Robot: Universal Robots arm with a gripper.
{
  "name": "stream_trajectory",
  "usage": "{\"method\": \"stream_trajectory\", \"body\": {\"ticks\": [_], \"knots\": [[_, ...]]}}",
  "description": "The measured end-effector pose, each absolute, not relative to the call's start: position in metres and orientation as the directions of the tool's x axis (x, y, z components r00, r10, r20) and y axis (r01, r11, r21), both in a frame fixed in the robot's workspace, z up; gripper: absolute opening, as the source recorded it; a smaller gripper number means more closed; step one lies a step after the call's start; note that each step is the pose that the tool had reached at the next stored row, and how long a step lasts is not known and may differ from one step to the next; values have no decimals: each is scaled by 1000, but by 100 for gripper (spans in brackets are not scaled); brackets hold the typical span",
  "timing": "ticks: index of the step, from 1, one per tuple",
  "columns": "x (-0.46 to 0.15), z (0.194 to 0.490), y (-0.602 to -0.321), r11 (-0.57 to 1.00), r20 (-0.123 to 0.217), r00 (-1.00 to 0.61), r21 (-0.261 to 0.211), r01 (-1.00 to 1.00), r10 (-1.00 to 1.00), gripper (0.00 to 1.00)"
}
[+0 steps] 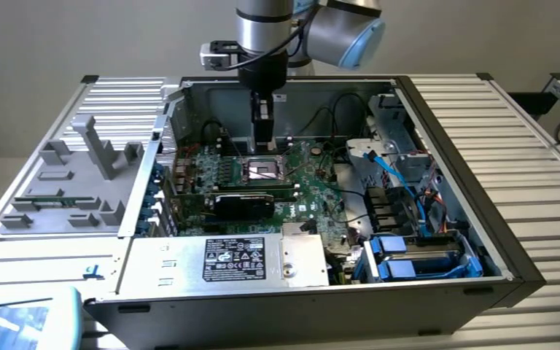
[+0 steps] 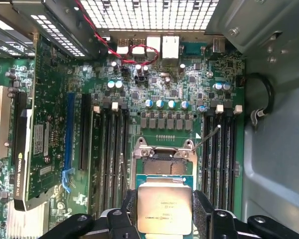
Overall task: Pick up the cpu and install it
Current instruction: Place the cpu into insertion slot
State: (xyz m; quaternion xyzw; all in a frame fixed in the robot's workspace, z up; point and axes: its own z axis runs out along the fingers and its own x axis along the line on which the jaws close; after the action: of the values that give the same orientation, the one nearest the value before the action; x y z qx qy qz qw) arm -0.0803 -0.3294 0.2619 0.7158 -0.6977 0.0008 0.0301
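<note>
Well off to the exterior view's left of the black socket (image 1: 263, 172), a grey moulded tray (image 1: 66, 182) is laid on the ribbed counter (image 1: 528, 138), outside the open computer case (image 1: 436, 292). Directly above the socket, the pincer (image 1: 263, 148) is carried on the arm (image 1: 260, 36). In the wrist view, the cpu (image 2: 164, 208) is gripped by two opposite edges between the black fingers (image 2: 131, 211), the jaws standing wide around it. The chip is held over one edge of the socket's frame. Memory slots (image 2: 222, 149) are seen flanking the socket. Blue cables (image 1: 397, 182) are strung to the exterior view's right of the socket.
</note>
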Motion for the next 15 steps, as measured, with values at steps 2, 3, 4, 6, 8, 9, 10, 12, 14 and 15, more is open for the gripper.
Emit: {"method": "stream_trajectory", "body": {"ticks": [2, 3, 4, 6, 8, 9, 10, 12, 14, 15], "knots": [[-80, 258, -330, -25, 43, 27, 44, -999, -999, 55], [-79, 257, -330, -25, 43, 27, 45, -999, -999, 55], [-79, 255, -330, -25, 43, 27, 45, -999, -999, 55], [-79, 251, -330, -25, 43, 27, 46, -999, -999, 55], [-78, 247, -330, -25, 43, 27, 48, -999, -999, 55], [-78, 246, -330, -25, 43, 27, 48, -999, -999, 55], [-77, 244, -330, -25, 43, 27, 49, -998, -999, 55], [-77, 240, -330, -25, 43, 27, 50, -998, -999, 55], [-76, 237, -330, -25, 43, 27, 52, -998, -999, 55], [-76, 235, -330, -25, 43, 27, 54, -998, -999, 55]]}}
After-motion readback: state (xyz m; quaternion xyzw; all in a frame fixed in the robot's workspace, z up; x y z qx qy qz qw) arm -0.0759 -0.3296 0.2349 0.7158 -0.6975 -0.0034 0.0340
